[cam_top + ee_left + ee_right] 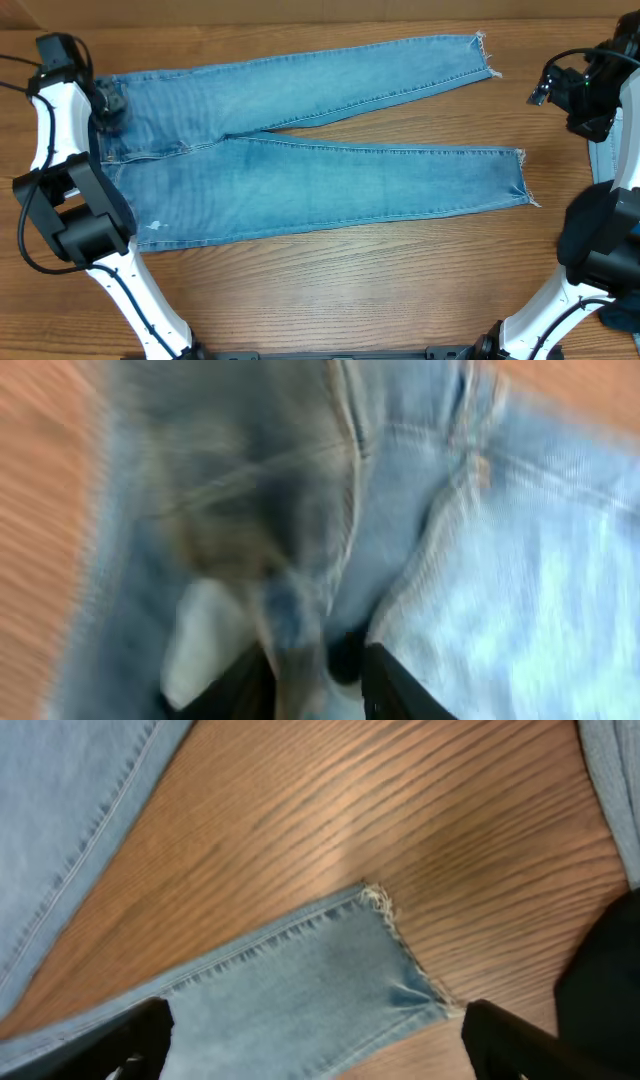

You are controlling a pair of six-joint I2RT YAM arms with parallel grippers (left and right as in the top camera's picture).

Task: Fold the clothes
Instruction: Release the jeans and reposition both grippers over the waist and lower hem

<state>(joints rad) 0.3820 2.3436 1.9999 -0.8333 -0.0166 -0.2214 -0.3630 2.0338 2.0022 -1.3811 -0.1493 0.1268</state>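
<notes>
Currently, we log these items.
Garments: one pair of jeans [300, 180], spread flat, waist at left, two legs running right, two frayed hems; one pale blue cloth [603, 155] at the right edge.
Left arm: left end effector [315, 680] at the waistband, narrow, opening over the denim; view blurred.
Right arm: right end effector [315, 1045] spread wide above one hem.
Surface: one brown wood-grain tabletop [350, 290].
Room: we cannot tell.

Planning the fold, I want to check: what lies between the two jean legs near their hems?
Only bare table, in the overhead view, between upper leg and lower leg.
</notes>
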